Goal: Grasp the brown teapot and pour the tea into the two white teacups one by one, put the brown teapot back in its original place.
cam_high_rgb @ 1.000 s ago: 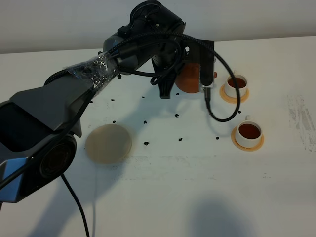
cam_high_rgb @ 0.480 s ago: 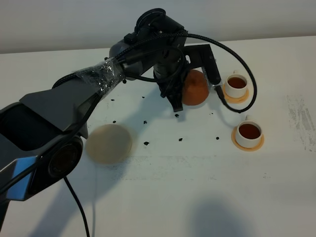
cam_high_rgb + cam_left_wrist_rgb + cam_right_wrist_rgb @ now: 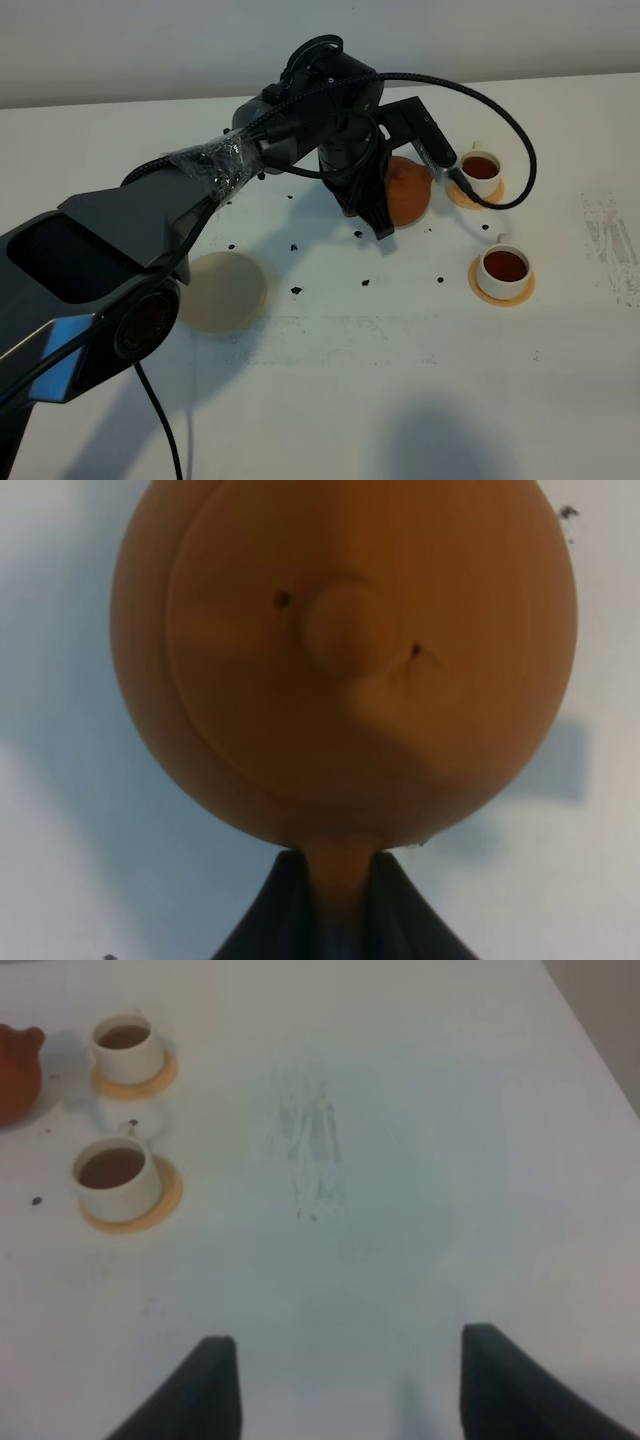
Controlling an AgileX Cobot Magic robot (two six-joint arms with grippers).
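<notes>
Jaws pinch the teapot handle, both cups full.
Your left gripper (image 3: 335, 905) holds the teapot (image 3: 408, 192) beside the far cup (image 3: 480, 172); over the last second it has swung slightly closer to that cup. Both cups, near one (image 3: 502, 267) included, hold dark tea. The beige disc (image 3: 222, 290) waits well apart; your right gripper (image 3: 340, 1385) stands spread, holding nothing.

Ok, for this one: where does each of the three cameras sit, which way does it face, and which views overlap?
Exterior high: mounted high off the arms, looking down on the white table; shows the left arm reaching to the brown teapot, plus both teacups.
Left wrist: on the left arm, looking down on the teapot's lid; the left gripper is shut on the handle.
Right wrist: on the right arm, looking across the table; the right gripper is open and empty.
Shared: exterior and right wrist both show the near teacup.
</notes>
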